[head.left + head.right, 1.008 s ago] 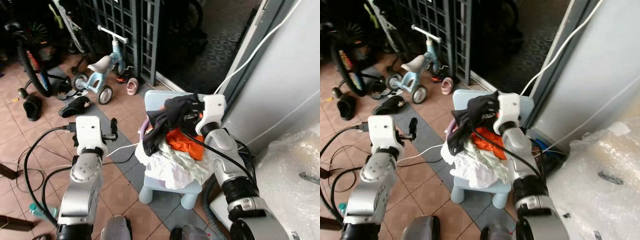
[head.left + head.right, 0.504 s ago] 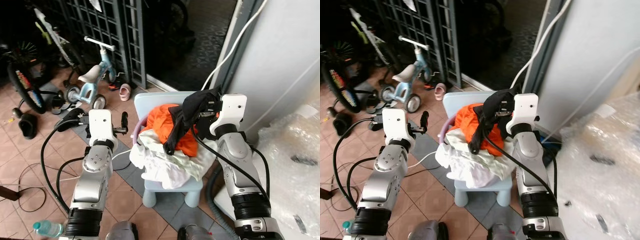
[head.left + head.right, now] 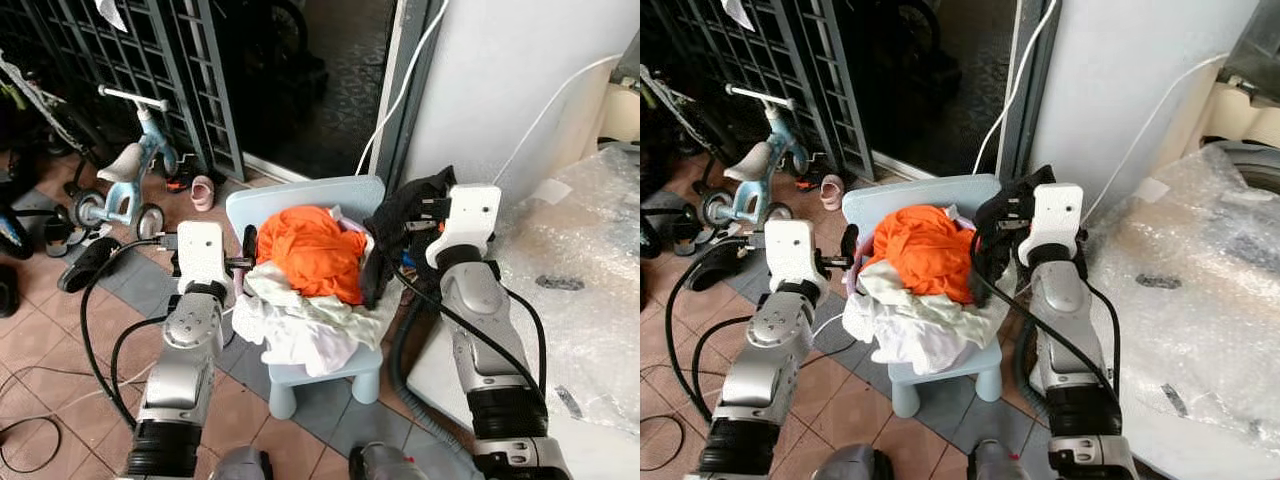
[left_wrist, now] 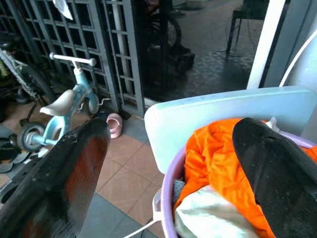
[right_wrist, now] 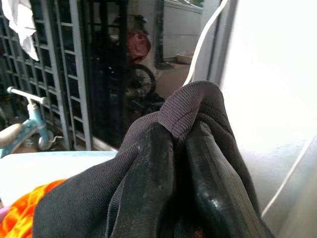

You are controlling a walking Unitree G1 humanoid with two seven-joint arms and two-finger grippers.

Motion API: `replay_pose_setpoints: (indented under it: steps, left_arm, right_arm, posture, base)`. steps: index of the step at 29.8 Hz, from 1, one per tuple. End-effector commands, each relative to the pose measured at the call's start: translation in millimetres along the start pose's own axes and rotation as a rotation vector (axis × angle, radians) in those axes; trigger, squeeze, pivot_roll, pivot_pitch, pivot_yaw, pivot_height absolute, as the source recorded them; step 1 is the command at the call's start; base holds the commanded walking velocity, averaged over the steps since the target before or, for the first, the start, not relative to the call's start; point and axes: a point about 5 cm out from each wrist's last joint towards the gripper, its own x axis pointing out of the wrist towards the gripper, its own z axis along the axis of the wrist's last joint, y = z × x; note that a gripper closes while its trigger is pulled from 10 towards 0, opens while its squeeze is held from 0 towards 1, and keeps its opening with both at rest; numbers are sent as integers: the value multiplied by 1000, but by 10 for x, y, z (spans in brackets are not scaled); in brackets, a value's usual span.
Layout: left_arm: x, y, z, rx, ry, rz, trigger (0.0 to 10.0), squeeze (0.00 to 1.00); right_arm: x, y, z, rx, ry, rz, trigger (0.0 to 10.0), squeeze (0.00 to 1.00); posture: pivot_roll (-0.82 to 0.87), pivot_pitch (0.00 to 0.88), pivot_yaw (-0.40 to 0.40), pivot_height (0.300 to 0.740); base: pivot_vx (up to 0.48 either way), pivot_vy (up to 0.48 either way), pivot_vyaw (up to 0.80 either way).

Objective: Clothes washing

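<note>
Here the right gripper (image 5: 173,163) is pinched on the dark garment (image 3: 400,225) beside the laundry basket (image 4: 166,191), the left gripper (image 4: 168,163) spread wide, and the hanging cloth may snag on the chair (image 3: 300,200).

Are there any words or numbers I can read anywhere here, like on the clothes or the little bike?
No readable text anywhere.
Orange garment: no print shows.
Dark garment pinched in the right gripper: no label shows.
Light blue balance bike: no lettering can be made out.
Light blue chair: plain.
Bubble wrap: a few dark marks, too small to read.
</note>
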Motion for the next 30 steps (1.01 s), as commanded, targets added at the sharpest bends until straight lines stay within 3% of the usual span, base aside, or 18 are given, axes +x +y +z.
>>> replay_pose_setpoints:
  steps: [1, 10, 25, 30]
  left_arm:
    - [-14, 24, -30, 7, 8, 5, 10000, 0]
    - [-10, 21, -31, 8, 8, 4, 10000, 0]
    - [-19, -8, 17, -18, -40, -39, 10000, 0]
    - [-43, -42, -2, -15, -39, -62, 10000, 0]
  right_arm:
    - [-7, 13, 63, -7, -20, 7, 10000, 0]
    - [5, 15, 71, -13, -16, 10, 10000, 0]
    - [1, 56, 85, -26, -20, 24, 10000, 0]
    - [8, 51, 70, -29, -18, 20, 10000, 0]
  posture:
    - [-52, 0, 21, 740]
    - [-54, 0, 19, 740]
    - [-50, 0, 3, 740]
    - [-50, 0, 10, 740]
  base:
    - [0, 0, 0]
    - [0, 0, 0]
    - [0, 0, -761]
    - [0, -262, -776]
